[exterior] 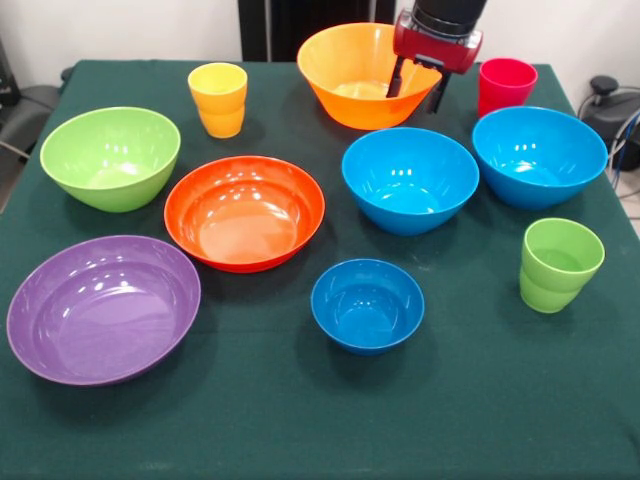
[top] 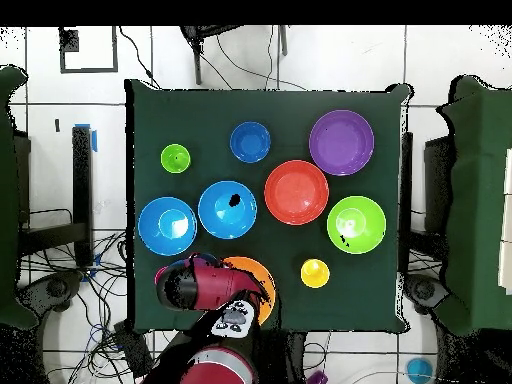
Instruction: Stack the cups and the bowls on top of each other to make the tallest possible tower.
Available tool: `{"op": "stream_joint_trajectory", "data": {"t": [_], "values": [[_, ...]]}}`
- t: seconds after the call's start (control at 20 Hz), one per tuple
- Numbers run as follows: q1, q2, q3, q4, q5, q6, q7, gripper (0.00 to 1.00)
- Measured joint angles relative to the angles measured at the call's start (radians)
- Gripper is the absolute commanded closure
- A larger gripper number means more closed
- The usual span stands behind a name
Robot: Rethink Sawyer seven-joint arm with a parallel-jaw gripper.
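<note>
All bowls and cups stand apart on the table; there is no tower. My gripper is open at the far side, its fingers either side of the right wall of the yellow-orange bowl. The red-pink cup is just right of it. The yellow cup is far left and the light green cup is at the right. Two blue bowls sit mid-right, with the small blue bowl nearer. The orange-red bowl, lime green bowl and purple bowl are on the left.
The table has a dark green cloth. In the overhead view the arm covers the red-pink cup and part of the yellow-orange bowl. Dark chairs stand at both sides, and cables lie on the floor.
</note>
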Motion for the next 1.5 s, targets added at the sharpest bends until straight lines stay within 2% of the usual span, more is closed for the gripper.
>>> {"op": "stream_joint_trajectory", "data": {"t": [1.45, 1.5], "values": [[-0.001, 0.000, 0.001, 0.000, 0.000, 0.000, 0.000, 0.00], [-0.001, 0.000, 0.001, 0.000, 0.000, 0.000, 0.000, 1.00]]}}
